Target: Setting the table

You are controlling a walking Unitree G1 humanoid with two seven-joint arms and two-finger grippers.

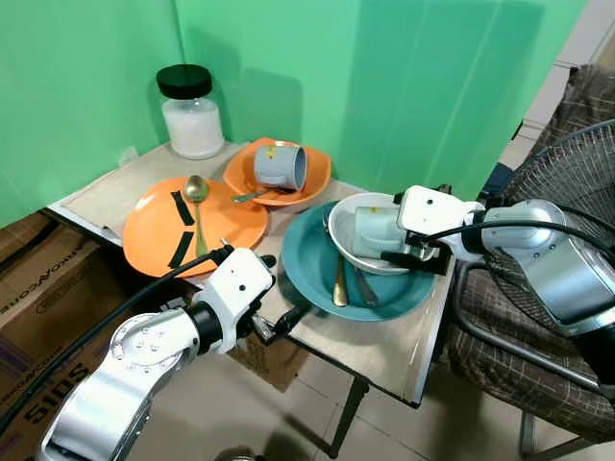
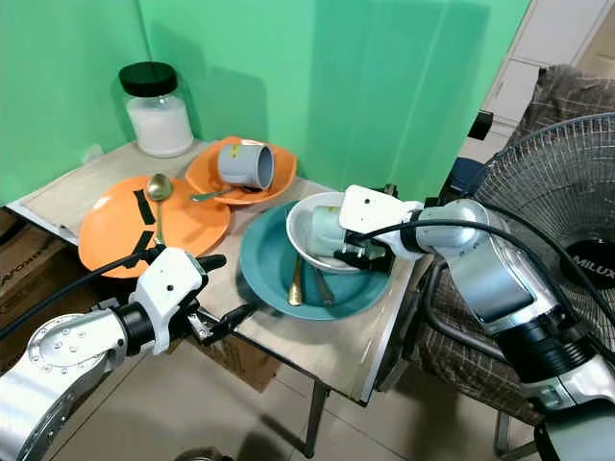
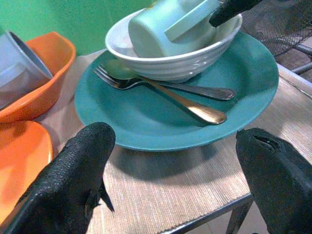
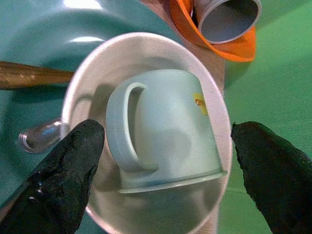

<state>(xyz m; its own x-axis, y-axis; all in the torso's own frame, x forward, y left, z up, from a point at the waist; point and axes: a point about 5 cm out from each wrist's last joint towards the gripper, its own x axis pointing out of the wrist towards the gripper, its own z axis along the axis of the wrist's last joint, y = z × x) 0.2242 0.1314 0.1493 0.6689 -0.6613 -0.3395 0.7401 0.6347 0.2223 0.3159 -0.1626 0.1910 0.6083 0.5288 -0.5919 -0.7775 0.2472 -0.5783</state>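
Note:
A teal plate [image 1: 306,267] lies at the table's front right, with a fork [image 3: 146,84] and a gold spoon [image 1: 339,284] on it. On the plate and the cutlery rests a white bowl [image 1: 338,219]. Inside the bowl a pale green mug [image 4: 165,126] lies on its side. My right gripper [image 4: 165,144] is open over the bowl, one finger on each side of the mug and clear of it. My left gripper [image 1: 282,290] is open at the table's front edge, just short of the teal plate, holding nothing.
An orange plate [image 1: 154,230] with a gold spoon [image 1: 196,192] and black strips lies at the left. Behind it an orange bowl [image 1: 312,182] holds a grey mug [image 1: 279,165] on its side. A black-lidded jar [image 1: 190,110] stands at the back. A fan [image 1: 567,178] and chair are at the right.

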